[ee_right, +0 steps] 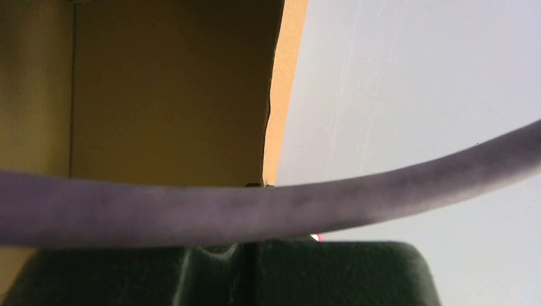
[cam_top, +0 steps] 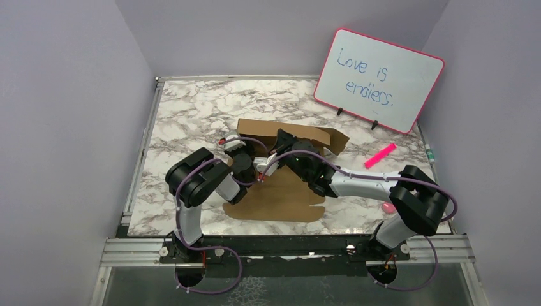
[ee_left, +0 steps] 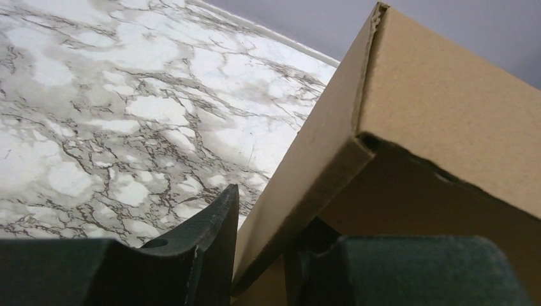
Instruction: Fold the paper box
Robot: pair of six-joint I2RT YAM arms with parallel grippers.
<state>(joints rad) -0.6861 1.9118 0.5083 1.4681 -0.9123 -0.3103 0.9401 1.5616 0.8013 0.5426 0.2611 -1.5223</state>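
The two black arms reach in from the near edge of the white-and-grey marbled desk and meet over its middle. There lies the plain brown cardboard paper box, partly folded: its near panel is flat on the desk, its far side stands up as walls and flaps.

The left fingers are part open around one raised wall of the box, one finger outside it and one inside, just below a folded corner. The right fingers are pressed together at the box's far side. The cut edge of a flap runs straight down into the seam between them (a thick purple cable crosses the wrist view and hides the very tips).

A small pink round thing sits by the right arm's elbow. Farther right, well apart from the box, lies a bright pink marker. At the far right corner stands a pink-framed whiteboard, tilted, with blue handwriting.
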